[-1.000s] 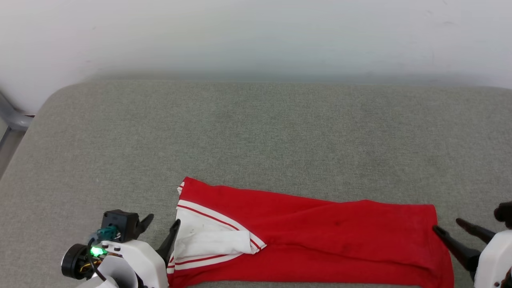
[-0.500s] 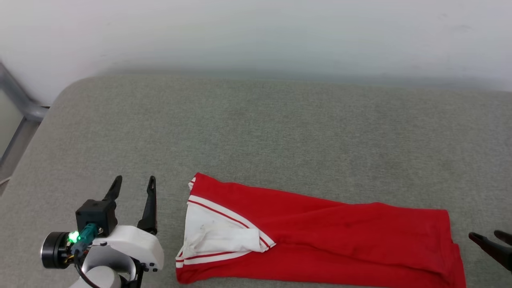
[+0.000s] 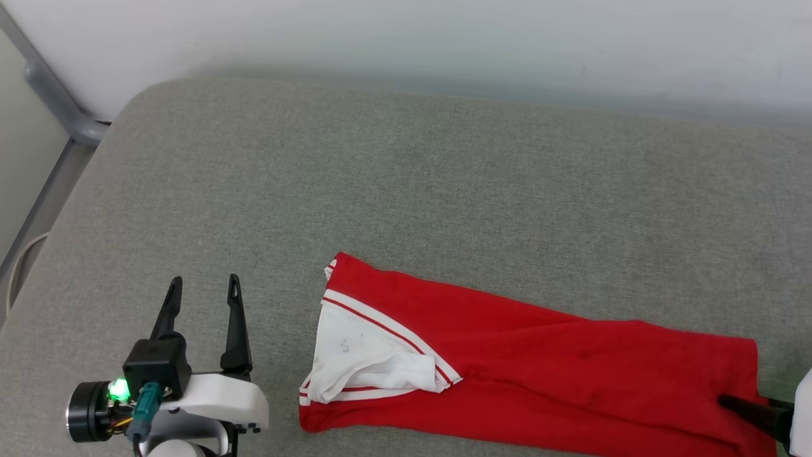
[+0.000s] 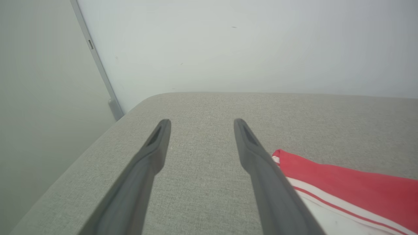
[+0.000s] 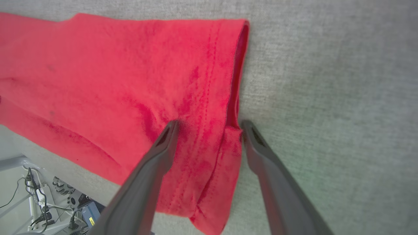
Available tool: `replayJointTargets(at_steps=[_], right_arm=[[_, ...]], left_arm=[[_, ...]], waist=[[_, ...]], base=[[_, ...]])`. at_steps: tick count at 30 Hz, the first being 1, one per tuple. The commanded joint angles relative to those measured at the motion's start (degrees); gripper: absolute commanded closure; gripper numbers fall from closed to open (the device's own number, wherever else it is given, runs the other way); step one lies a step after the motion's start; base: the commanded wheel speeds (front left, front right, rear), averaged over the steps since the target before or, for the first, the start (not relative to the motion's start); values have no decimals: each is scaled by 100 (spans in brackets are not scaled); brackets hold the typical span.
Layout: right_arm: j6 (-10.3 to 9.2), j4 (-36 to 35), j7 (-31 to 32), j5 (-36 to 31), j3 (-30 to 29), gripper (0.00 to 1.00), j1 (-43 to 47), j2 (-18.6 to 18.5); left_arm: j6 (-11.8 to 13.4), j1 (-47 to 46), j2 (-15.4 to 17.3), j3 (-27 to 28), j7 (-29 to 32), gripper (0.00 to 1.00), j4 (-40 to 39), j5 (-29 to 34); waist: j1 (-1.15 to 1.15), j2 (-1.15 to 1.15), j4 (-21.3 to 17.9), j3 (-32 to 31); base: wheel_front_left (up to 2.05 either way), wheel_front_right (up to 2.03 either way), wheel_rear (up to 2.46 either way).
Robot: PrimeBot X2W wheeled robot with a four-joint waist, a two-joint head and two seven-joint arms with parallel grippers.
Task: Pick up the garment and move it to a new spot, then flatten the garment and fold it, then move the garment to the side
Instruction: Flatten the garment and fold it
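Note:
The garment (image 3: pixel 558 374) lies folded into a long red strip near the front of the grey cushion (image 3: pixel 406 190). Its white sleeve (image 3: pixel 371 355) with red-and-white trim is at the left end. My left gripper (image 3: pixel 203 285) stands open to the left of that end, apart from the cloth, with nothing between its fingers. In the left wrist view the left gripper (image 4: pixel 201 124) points at bare cushion, and the garment (image 4: pixel 352 182) lies to its right. My right gripper (image 5: pixel 209 125) is open and straddles the garment's (image 5: pixel 130 75) right hem. One of its fingers (image 3: pixel 752 411) lies on the cloth.
A white wall (image 3: pixel 444 38) runs behind the cushion and a grey metal post (image 3: pixel 57 101) stands at the far left. Past the cushion's front edge, the right wrist view shows floor with cables and equipment (image 5: pixel 49 195). Bare cushion stretches behind and left of the garment.
The camera has shifted. My left gripper has drawn back from the sleeve end, with its fingers turned up the view. My right gripper has come down at the hem.

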Motion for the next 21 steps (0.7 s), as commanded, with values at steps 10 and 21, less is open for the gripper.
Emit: replayJointTargets(at_steps=[10,21], right_arm=[[23,205,-110,325,666,0,-102,595],[24,17,-612,502,1223,100,-195,350]], left_arm=[[-426,207,-757,645,-20,0,51,687],[-1017,483,-1388,1100,-21,0,28,1367]], waist=[[0,0,198,205],[0,0,169,90]], base=[[0,0,0],[0,0,0]])
